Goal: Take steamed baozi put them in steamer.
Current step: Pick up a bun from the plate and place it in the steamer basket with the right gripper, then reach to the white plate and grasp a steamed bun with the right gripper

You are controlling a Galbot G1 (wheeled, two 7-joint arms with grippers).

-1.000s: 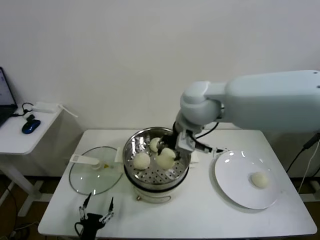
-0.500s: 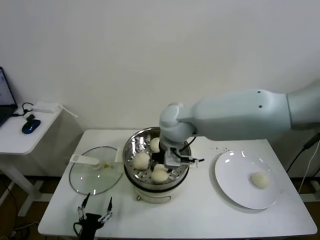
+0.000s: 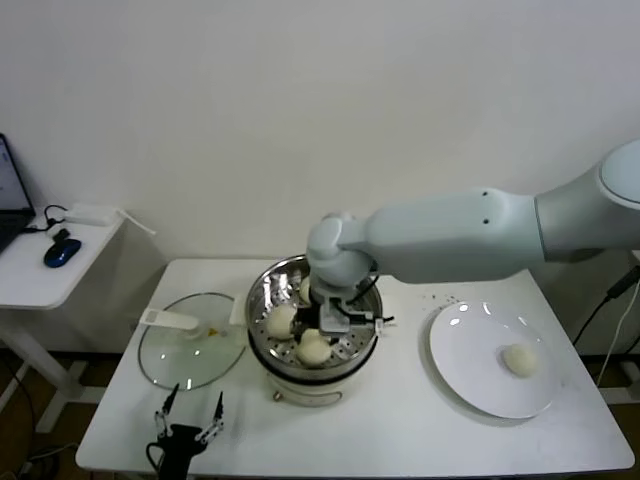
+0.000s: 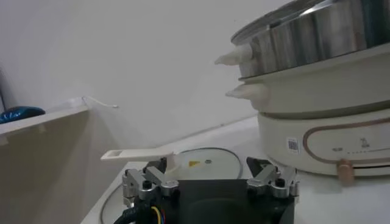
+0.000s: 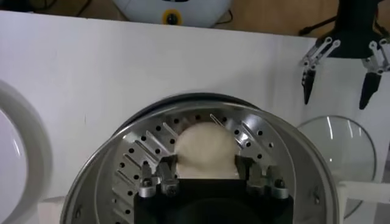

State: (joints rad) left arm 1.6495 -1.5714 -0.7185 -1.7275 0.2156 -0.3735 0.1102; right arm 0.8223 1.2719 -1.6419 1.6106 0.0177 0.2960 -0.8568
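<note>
The steamer point(image 3: 258, 300) stands mid-table with three baozi on its perforated floor: one on the left point(image 3: 282, 320), one at the front point(image 3: 313, 348) and one at the back point(image 3: 306, 289), half hidden by the arm. My right gripper point(image 3: 334, 322) is down inside the pot. In the right wrist view its jaws point(image 5: 205, 170) are starting to open on either side of the front baozi point(image 5: 205, 146), which rests on the steamer's floor point(image 5: 131, 159). A fourth baozi point(image 3: 518, 359) lies on the white plate point(image 3: 470, 385). My left gripper point(image 3: 190, 425) hangs open at the table's front edge.
A glass lid point(image 3: 190, 345) with a white handle lies flat left of the steamer point(image 4: 317, 42), just beyond the left gripper point(image 4: 209, 170). The lid point(image 5: 347, 149) and left gripper point(image 5: 341, 73) also show in the right wrist view. A side desk point(image 3: 40, 270) stands at far left.
The right arm swung left and lowered its baozi onto the front of the steamer floor. Its jaws are starting to open but still touch the bun. The left arm has not moved.
</note>
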